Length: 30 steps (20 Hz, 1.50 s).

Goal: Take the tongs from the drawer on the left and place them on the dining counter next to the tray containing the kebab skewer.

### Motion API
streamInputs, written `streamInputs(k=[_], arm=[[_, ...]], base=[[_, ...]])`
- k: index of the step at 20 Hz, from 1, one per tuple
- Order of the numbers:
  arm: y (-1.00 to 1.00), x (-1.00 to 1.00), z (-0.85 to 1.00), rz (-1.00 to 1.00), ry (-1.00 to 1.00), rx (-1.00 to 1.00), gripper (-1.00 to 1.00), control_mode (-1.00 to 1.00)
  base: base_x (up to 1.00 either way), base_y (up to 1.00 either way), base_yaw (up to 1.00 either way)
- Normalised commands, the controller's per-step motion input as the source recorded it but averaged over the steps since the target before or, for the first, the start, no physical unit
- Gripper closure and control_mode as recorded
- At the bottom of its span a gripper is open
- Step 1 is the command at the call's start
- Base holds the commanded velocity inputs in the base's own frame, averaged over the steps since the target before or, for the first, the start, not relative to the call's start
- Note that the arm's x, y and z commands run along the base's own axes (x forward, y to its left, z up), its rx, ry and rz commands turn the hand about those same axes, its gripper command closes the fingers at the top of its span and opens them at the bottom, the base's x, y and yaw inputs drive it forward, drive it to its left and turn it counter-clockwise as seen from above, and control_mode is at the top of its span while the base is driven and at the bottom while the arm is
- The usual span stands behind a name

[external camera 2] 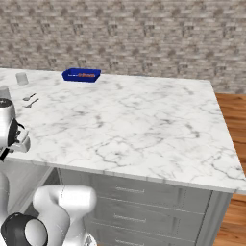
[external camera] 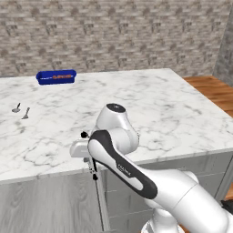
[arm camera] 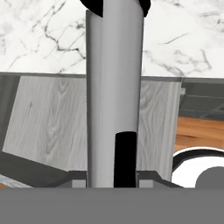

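Observation:
My gripper (external camera: 89, 155) hangs at the front edge of the dining counter (external camera: 154, 104), shut on the tongs (external camera: 93, 169). The tongs lie nearly level, front to back, one black end just past the counter edge and the other in front of it. In the hand view the tongs (arm camera: 114, 96) run as a long grey metal strip from between my gripper (arm camera: 113, 177) up to a black end. The blue tray (external camera: 56, 77) with the kebab skewer (external camera: 59, 76) lies at the far left of the counter, well away from the gripper. From the right, the tray (external camera 2: 81, 75) is at the back left and the gripper (external camera 2: 18, 140) at the left edge. The cabinet under the counter has stacked drawer fronts with handles.
Two small spoons (external camera: 21, 111) lie on the counter's left side, between the gripper and the tray. A pale cup (external camera 2: 21, 78) stands left of the tray. Grey drawer fronts (external camera 2: 129, 192) sit under the counter. Wooden floor (external camera: 218, 91) runs along the right.

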Motion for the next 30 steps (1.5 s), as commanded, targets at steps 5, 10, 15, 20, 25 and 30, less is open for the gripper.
streamInputs(k=[5,10,15,20,25,30], arm=[[0.0,0.0,0.0,0.0,0.0,0.0,1.0,-1.0],[0.0,0.0,0.0,0.0,0.0,0.0,1.0,-1.0],[-0.01,-0.03,0.0,0.0,0.0,0.0,1.0,-1.0],[-0.13,-0.19,-0.06,0.0,0.0,-0.02,1.0,1.0],[0.0,0.0,0.0,0.0,0.0,0.0,1.0,1.0],[0.0,0.0,0.0,0.0,0.0,0.0,1.0,1.0]], base=[[0.0,0.0,0.0],[0.0,0.0,0.0],[0.0,0.0,0.0],[-0.52,-0.48,-0.04],[-0.32,-1.0,-0.16],[0.54,-1.0,-0.18]])
